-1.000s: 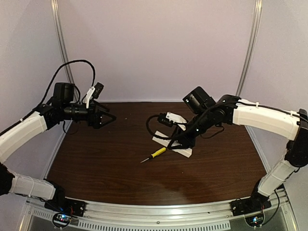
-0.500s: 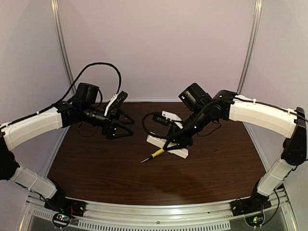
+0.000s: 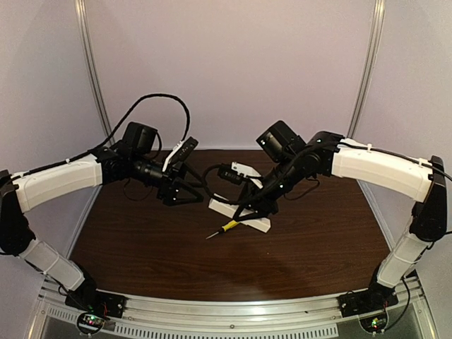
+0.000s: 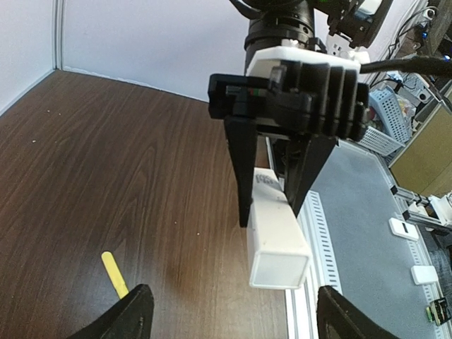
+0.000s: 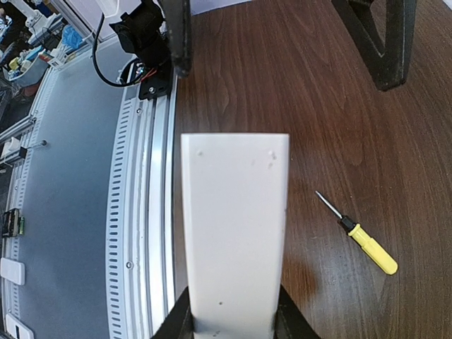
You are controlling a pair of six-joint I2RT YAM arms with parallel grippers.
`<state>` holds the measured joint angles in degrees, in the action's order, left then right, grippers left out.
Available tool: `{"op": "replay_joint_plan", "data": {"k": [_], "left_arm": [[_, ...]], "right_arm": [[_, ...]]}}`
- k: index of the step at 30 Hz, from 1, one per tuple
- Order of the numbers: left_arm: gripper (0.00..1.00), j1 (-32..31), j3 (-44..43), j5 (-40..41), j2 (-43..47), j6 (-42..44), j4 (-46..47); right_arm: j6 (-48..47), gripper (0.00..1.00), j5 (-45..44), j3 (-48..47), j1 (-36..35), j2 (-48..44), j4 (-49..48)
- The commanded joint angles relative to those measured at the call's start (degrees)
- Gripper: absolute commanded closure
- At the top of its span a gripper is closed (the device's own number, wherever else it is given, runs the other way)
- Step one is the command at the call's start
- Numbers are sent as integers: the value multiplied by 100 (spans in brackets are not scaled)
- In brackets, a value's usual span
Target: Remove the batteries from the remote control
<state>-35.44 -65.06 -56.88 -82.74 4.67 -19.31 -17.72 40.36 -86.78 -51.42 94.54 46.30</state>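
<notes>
- White and slim, the remote control (image 4: pixel 277 236) is clamped between the fingers of the right end effector (image 4: pixel 267 212). It seems to be held a little above the dark wooden tabletop (image 3: pixel 155 247), not lying on it.
- The long axis of the remote runs from the right end effector straight toward the left one. In the left wrist view its free square end looks almost into the camera.
- The left end effector (image 4: pixel 233 296) has its fingers wide apart and holds nothing. It is near this free end, with a gap in between, and the end sits off the middle line between the two fingers, nearer the right-hand one.
- So I judge the left arm is the one that must act. It would need to go forward along the remote's axis while the right arm keeps the body steady.
- I cannot see the batteries in any view. I suppose they are inside the remote, and I cannot tell which face carries the cover.
- The yellow-handled screwdriver (image 5: pixel 364 244) lies flat on the tabletop, beside and below the remote, and neither arm touches it.
</notes>
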Motion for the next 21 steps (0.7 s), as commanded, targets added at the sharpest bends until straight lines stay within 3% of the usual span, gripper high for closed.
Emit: {"op": "replay_joint_plan", "data": {"k": [1, 21], "left_arm": [[19, -92, -113, -201, -105, 113, 138], [28, -578, 186, 194, -22, 26, 588]], "right_arm": [[39, 88, 76, -190, -55, 85, -275], [230, 88, 174, -138, -112, 101, -679]]}}
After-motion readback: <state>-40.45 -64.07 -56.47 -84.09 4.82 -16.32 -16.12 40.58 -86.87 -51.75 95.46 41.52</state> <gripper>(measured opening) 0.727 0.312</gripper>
